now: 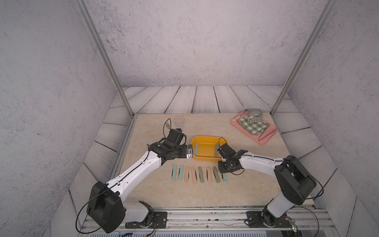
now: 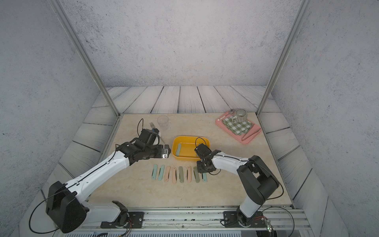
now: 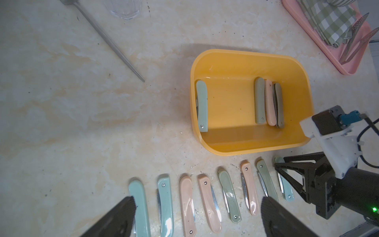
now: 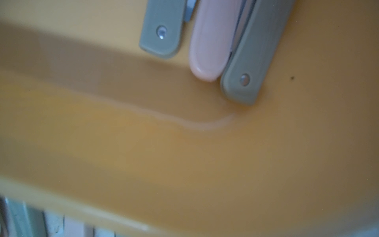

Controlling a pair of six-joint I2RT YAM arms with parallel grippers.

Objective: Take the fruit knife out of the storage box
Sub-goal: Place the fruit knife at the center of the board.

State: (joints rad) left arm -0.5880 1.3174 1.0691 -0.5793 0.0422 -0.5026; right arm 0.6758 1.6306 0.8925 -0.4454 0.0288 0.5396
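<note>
Four folded, plastic-handled fruit knives lie on the floor of the shallow yellow plastic storage box [image 3: 246,52]. A pale green knife [image 3: 202,105] lies alone against one end wall. Near the opposite end wall, an olive-green knife [image 3: 259,100], a peach-pink knife [image 3: 270,102] and a grey-green knife [image 3: 279,106] lie touching side by side. All four long axes are parallel, running from the box wall nearest the robot to the far wall. The three green ones have their riveted pivot end toward the near wall; the pink one has its rounded butt there. All the blades are tucked in.

Just in front of the box, a row of eight knives [image 3: 209,203] in the same pastel colours lies on the beige marbled tabletop [image 3: 82,102], aligned the same way. I judge the task about two-thirds done, with four knives left to lift out.

The right gripper [image 3: 282,167] hangs low over the teal knife [image 3: 287,190] at the row's end. Its fingers are parted, not closed on the handle. The left gripper [image 3: 199,198] hovers above the row beside the box, with its fingers spread wide and holding nothing.
</note>
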